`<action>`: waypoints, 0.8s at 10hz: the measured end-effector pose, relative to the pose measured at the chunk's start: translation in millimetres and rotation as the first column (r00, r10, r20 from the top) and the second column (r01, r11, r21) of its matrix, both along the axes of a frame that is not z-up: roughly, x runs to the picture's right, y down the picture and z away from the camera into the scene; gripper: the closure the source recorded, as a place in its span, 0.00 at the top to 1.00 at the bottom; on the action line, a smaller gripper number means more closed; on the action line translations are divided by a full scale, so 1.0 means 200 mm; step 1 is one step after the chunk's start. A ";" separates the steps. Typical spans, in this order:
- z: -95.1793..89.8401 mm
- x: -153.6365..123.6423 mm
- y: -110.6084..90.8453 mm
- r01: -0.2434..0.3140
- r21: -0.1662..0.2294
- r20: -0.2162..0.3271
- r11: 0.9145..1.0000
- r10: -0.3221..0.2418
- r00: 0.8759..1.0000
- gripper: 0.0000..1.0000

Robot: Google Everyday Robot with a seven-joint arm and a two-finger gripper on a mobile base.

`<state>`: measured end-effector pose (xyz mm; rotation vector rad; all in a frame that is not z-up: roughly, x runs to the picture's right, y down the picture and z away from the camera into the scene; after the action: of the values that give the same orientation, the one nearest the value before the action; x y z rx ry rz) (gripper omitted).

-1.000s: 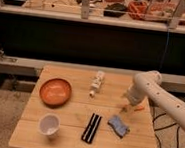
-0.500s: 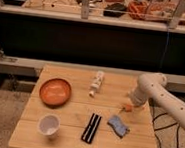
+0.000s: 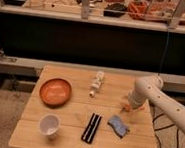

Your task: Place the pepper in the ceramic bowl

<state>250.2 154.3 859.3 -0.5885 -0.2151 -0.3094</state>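
A small orange pepper [image 3: 126, 108] shows at the right side of the wooden table [image 3: 71, 119], right at the tip of my gripper [image 3: 128, 104]. The gripper points down from the white arm [image 3: 156, 96], which reaches in from the right. I cannot tell whether the pepper is held or lies on the table. The orange ceramic bowl [image 3: 55, 91] sits at the left side of the table, well apart from the gripper, and looks empty.
A white cup [image 3: 49, 125] stands front left. A black flat object [image 3: 92, 127] lies front centre, with a blue-grey cloth [image 3: 119, 125] beside it just below the gripper. A white bottle [image 3: 97, 82] lies at the back centre. A dark counter rises behind the table.
The arm has hardly moved and is still over the table's right part. The gripper stays low by the pepper. Nothing else on the table has moved.
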 end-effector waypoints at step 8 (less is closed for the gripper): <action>0.03 -0.01 0.06 -0.006 -0.005 0.005 1.000 0.006 1.000 0.19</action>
<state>248.6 166.0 864.9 -0.5924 -0.2226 -0.3048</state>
